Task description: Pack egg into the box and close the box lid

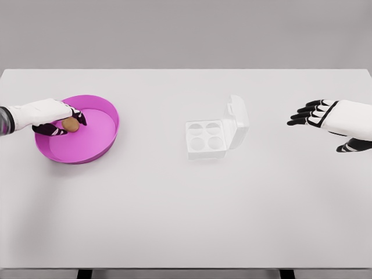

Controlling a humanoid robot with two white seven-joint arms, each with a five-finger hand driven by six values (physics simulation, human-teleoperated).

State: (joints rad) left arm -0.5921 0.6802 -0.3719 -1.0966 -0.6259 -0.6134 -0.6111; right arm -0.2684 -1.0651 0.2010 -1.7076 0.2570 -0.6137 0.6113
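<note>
A brown egg [71,124] lies in the left part of a magenta round dish [99,139] at the table's left. My left hand [64,122] reaches into the dish from the left, its dark-tipped fingers curled around the egg. Whether the egg is off the dish floor I cannot tell. A white egg box [205,139] with several round cups, all empty, stands in the middle of the table. Its lid [238,119] stands raised on the right side. My right hand [317,116] hovers at the far right, fingers spread, holding nothing.
The white table [174,215] spans the whole view, with its front edge near the bottom of the picture. A plain grey wall lies behind it.
</note>
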